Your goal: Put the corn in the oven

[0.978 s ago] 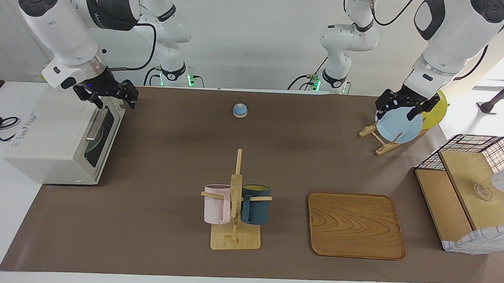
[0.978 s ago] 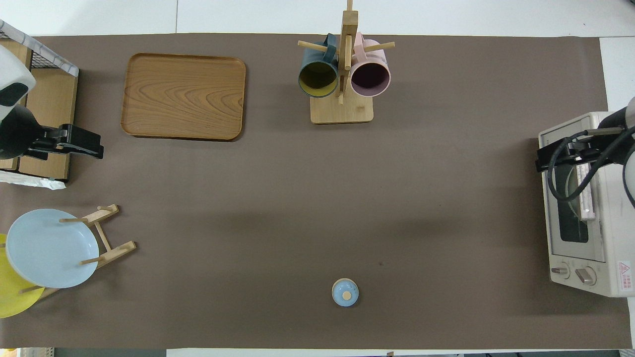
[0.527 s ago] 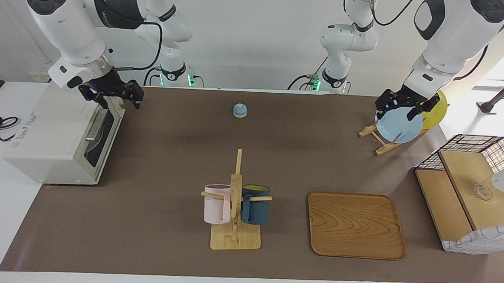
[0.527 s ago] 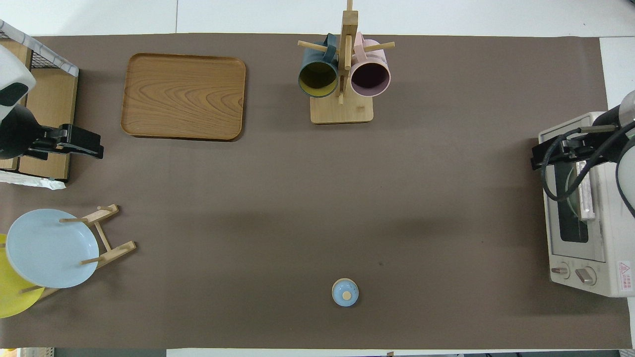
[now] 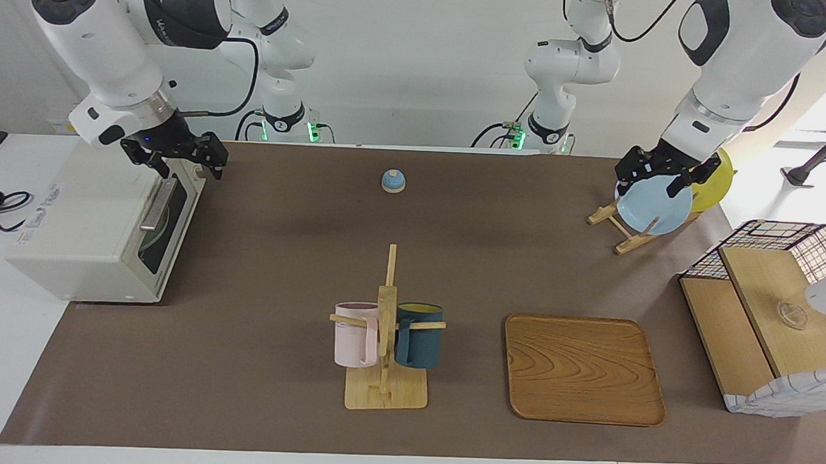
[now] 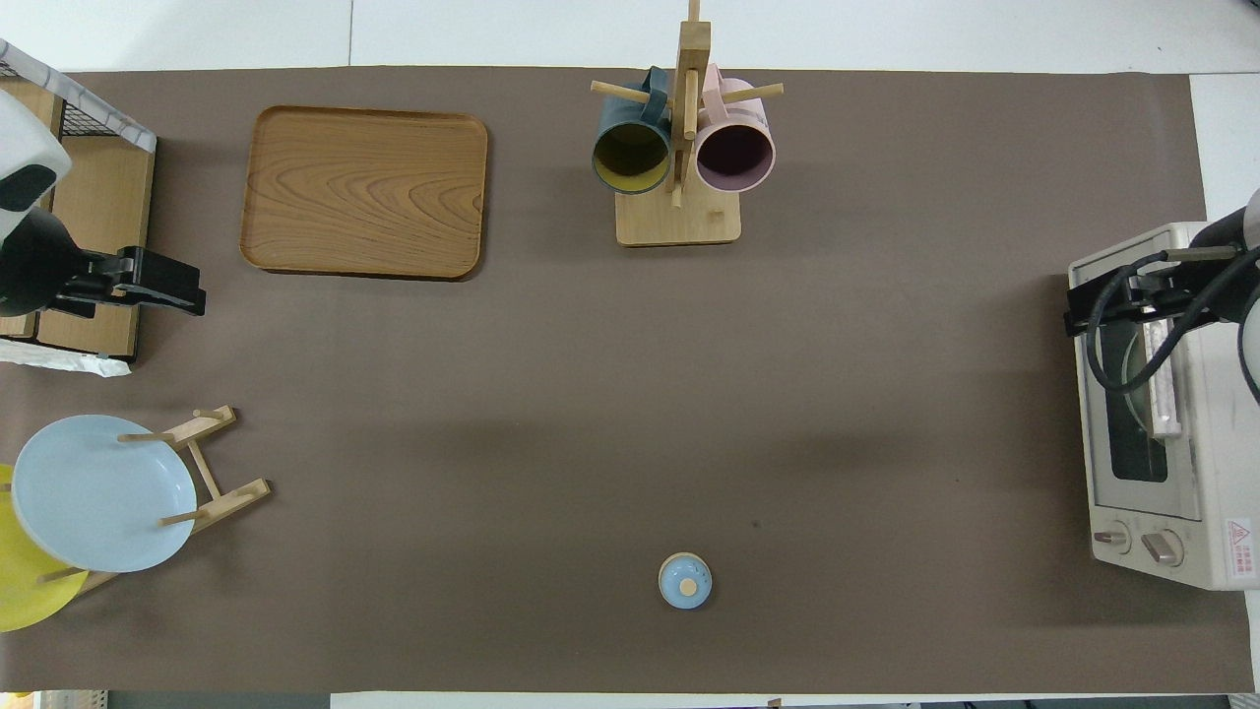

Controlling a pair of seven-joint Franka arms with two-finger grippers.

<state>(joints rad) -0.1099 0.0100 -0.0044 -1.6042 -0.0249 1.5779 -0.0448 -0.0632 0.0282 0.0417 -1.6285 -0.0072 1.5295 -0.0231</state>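
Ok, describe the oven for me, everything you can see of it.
The oven is a boxy cream-white countertop toaster oven at the right arm's end of the table. Its door is shut, with a dark glass window and a metal bar handle; something round shows dimly through the glass. Two knobs sit on the front panel beside the door, and a warning sticker is on the top. The right hand hangs open over the door's top edge; whether it touches cannot be told.

Little can be read. A red-and-white warning label (image 6: pixel 1239 547) with a triangle sign sits on the oven (image 5: pixel 78 245) top beside its two knobs, well away from the right gripper (image 5: pixel 176 153) over the oven's door edge; its wording is illegible. Blue lettering (image 5: pixel 37 214) on the oven's top, possibly a brand, is also unreadable.
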